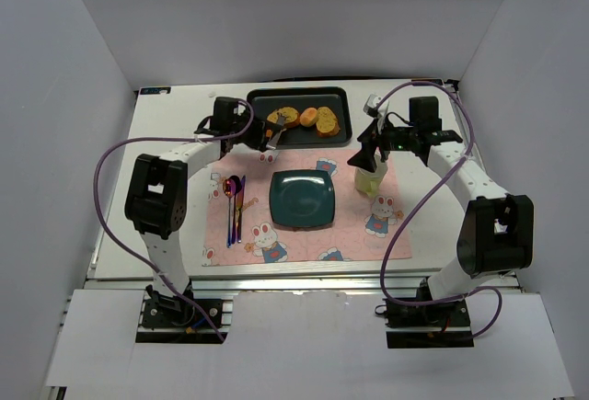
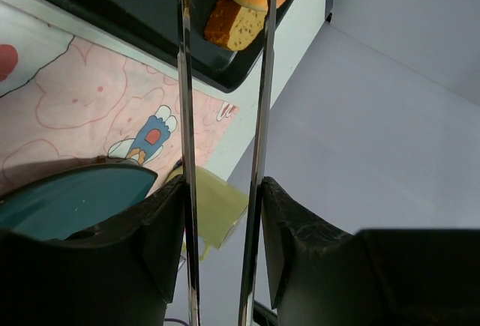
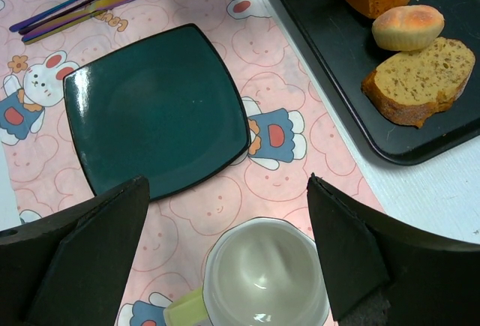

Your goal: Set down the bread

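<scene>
Lying at the 9 o'clock end of the black tray [image 1: 262, 104], the bread [image 1: 288, 116] has a round roll [image 1: 309, 117] just beside it at 3 o'clock. A second slice [image 1: 328, 121] sits beyond the roll. The left gripper [image 2: 223, 206] is clamped on metal tongs [image 2: 184, 116], whose blades stand partly apart. One forked tip is at the bread's edge. Whether the tips pinch it I cannot tell.

The right gripper [image 3: 227, 183] hangs wide and empty above a cup [image 3: 262, 273], at 3 o'clock of the green plate [image 1: 302, 200].

The main risks, as I judge them:
- The tips could skid off the hard crust.
- The tips could nudge the roll.
- A shallow bite could drop the slice short of the plate.

No writing is legible. The placemat [image 1: 350, 234] shows cartoon rabbits.
</scene>
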Motion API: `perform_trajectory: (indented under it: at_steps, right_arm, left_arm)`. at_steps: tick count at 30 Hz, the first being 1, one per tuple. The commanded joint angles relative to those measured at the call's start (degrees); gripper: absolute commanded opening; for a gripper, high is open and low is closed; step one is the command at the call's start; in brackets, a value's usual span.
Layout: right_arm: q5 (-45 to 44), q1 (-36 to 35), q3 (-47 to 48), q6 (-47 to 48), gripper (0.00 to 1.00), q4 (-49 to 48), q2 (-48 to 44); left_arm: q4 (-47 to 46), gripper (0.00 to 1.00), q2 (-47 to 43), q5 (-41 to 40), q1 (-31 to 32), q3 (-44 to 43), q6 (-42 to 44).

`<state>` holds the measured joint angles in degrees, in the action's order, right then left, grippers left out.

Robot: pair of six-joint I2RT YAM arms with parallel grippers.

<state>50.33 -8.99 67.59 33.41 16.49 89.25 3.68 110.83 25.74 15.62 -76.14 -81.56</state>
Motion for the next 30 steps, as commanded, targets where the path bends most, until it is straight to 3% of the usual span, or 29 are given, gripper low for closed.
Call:
perform_trajectory:
  at_steps: [1,30]
  right_arm:
    - [1.44,0.47,-0.09,0.52,0.89,-0.67,-2.15]
    - [1.88,0.82,0.26,0.34,0.9,-0.67,-1.71]
  left_arm:
    - [-2.89,0.52,-0.43,0.72,0.29,0.82,-2.29]
    - [-3.33,0.54,-3.16,1.25,0.38,1.87,-9.32]
